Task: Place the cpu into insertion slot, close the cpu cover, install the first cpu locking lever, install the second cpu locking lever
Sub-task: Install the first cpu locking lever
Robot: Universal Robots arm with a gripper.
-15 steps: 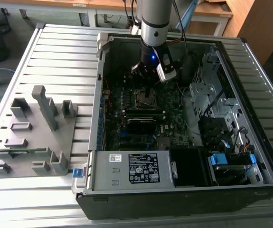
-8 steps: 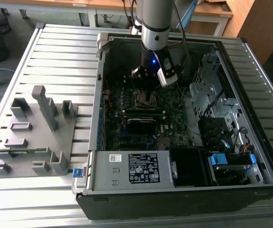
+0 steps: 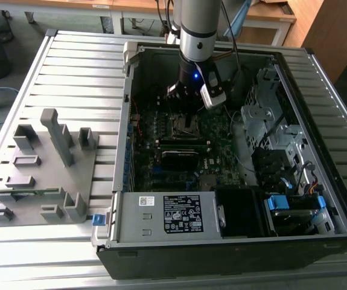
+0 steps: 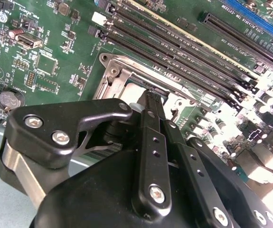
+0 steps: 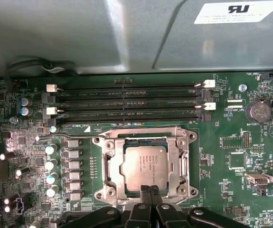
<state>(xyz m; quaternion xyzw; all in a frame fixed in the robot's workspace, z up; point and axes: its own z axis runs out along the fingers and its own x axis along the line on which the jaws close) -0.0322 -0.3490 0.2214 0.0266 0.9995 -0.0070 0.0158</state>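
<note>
Cpu seated flat in the insertion slot, dull silver top facing up, framed by the square cut-out of the cpu cover. Cover lying flat over the socket, silvery border on all four sides of the chip. Thin locking lever stretching out from one socket corner, alongside the nearest of the long black memory slots; cannot tell whether latched.

Gripper down over the socket in both wrist views, fingers clenched together with nothing seen between them. Fingertips at the cover's edge, just beside the chip; cannot tell whether touching. In the second wrist view, gripper narrowing to one black point above the silvery frame.

In the exterior view, arm reaching straight down into the opened computer case, gripper low over the dark green motherboard. At the exterior view's left, grey fixture block on the slatted table, well apart from the case.
</note>
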